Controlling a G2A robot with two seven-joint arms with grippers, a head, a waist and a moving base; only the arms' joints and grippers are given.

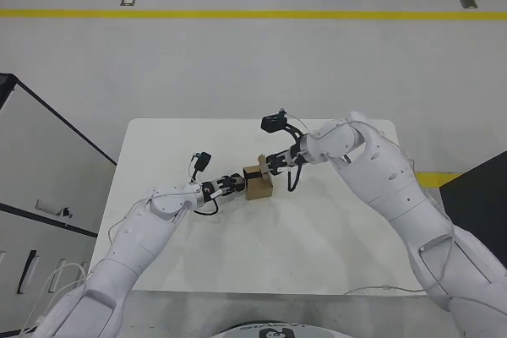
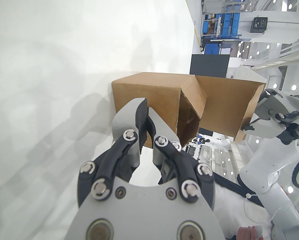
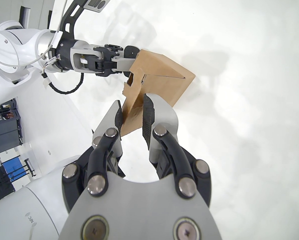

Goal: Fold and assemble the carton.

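A small brown carton (image 1: 258,182) stands near the middle of the white table (image 1: 321,253), partly formed, with one end open and flaps sticking out. My left gripper (image 1: 242,180) comes in from the carton's left side; in the left wrist view its fingers (image 2: 140,112) are shut against the near wall of the carton (image 2: 149,91). My right gripper (image 3: 132,112) is part open around a loose flap of the carton (image 3: 164,76) at the opposite end. The same right gripper (image 2: 252,123) is at the far flap's edge in the left wrist view. The carton's inside is mostly hidden.
Bare table surface surrounds the carton on all sides. A dark cabinet (image 1: 34,152) stands off the table's left edge, and a dark panel (image 1: 490,186) sits beyond its right edge.
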